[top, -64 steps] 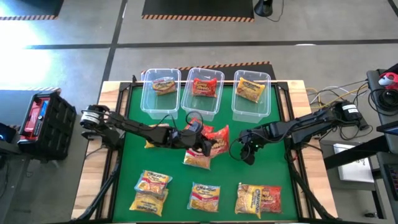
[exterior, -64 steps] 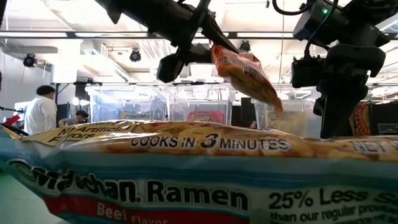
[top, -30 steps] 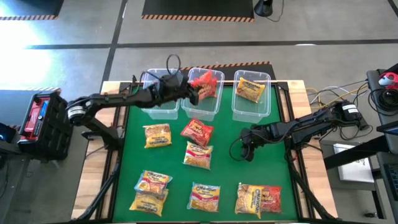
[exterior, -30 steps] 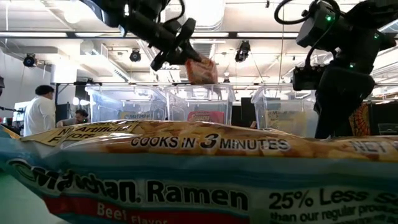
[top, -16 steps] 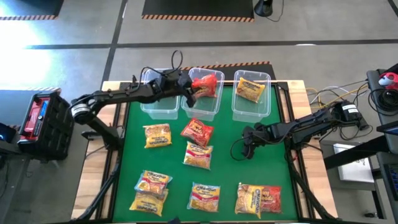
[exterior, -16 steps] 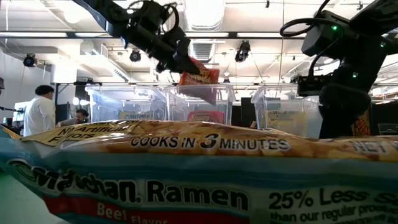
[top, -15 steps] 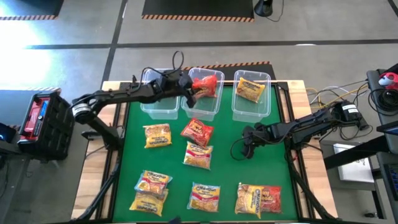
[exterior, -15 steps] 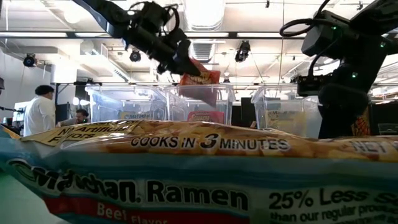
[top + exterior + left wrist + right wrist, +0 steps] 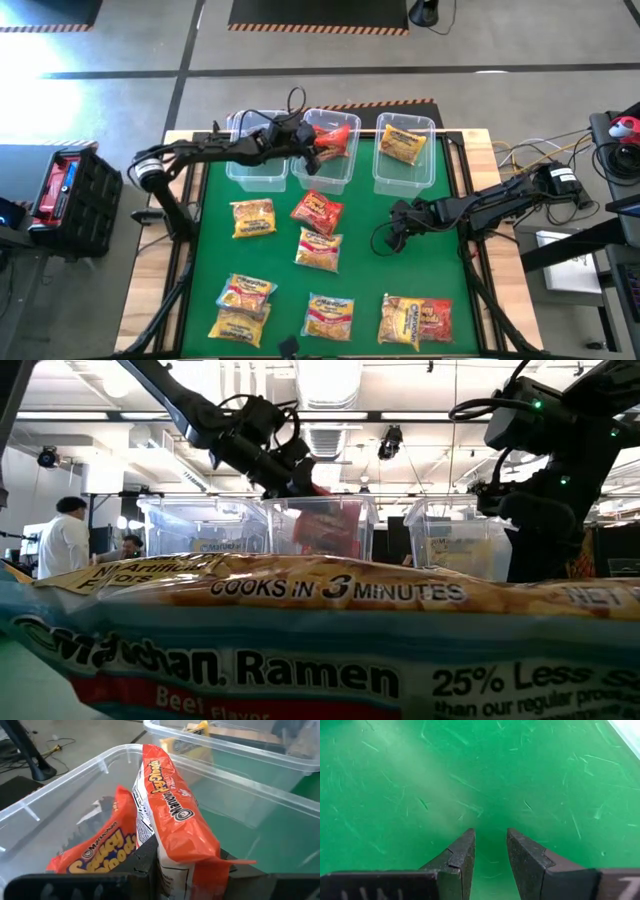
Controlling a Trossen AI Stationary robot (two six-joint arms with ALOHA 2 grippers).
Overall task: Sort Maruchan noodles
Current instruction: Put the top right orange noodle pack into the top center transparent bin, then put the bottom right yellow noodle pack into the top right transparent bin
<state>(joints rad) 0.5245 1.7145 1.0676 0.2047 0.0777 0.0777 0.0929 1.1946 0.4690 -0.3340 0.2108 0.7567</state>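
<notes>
We see the left gripper (image 9: pixel 182 870) clamping a red Maruchan packet (image 9: pixel 172 815) inside the middle bin (image 9: pixel 325 172); right gripper (image 9: pixel 490 855) nearly closed, empty. Front packet (image 9: pixel 300 650) reads "Cooks in 3 minutes".

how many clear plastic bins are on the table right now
3, in a row along the table's far edge: the left bin, partly covered by the left arm; the middle bin, where the left gripper holds a red noodle packet; the right bin. None look hidden.
</notes>
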